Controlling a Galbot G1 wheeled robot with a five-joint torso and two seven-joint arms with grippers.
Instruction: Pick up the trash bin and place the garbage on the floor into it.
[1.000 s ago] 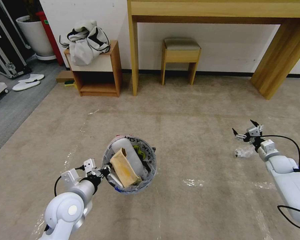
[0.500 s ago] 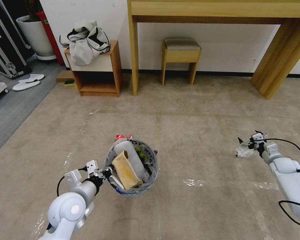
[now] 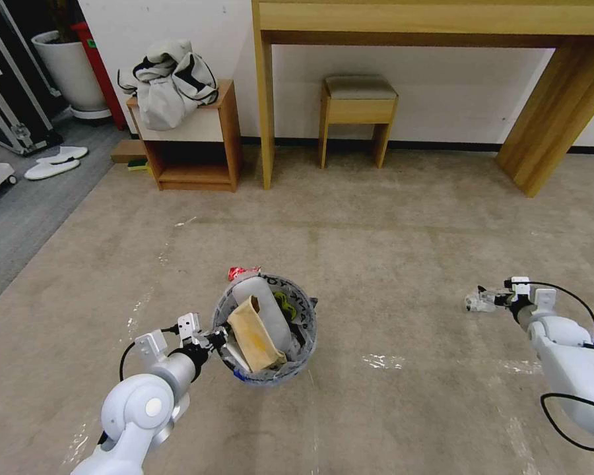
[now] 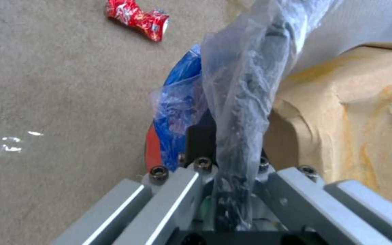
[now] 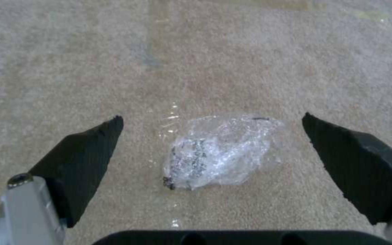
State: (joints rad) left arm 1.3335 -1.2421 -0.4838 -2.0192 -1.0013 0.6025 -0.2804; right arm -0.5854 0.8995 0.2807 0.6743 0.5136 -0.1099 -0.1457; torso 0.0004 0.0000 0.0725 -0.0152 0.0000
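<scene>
The trash bin (image 3: pixel 265 330) is clamped by left end effector (image 3: pixel 212 339); right end effector (image 5: pixel 212 154) spread around one plastic wad (image 5: pixel 221 151).

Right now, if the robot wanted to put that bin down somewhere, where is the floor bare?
The widest bare carpet lies between the trash bin, held at its rim by the left gripper, and the clear plastic wad, which the open right gripper straddles. Carpet in front of the stool is free too. It is tighter just beyond the bin, where a red wrapper lies.
</scene>
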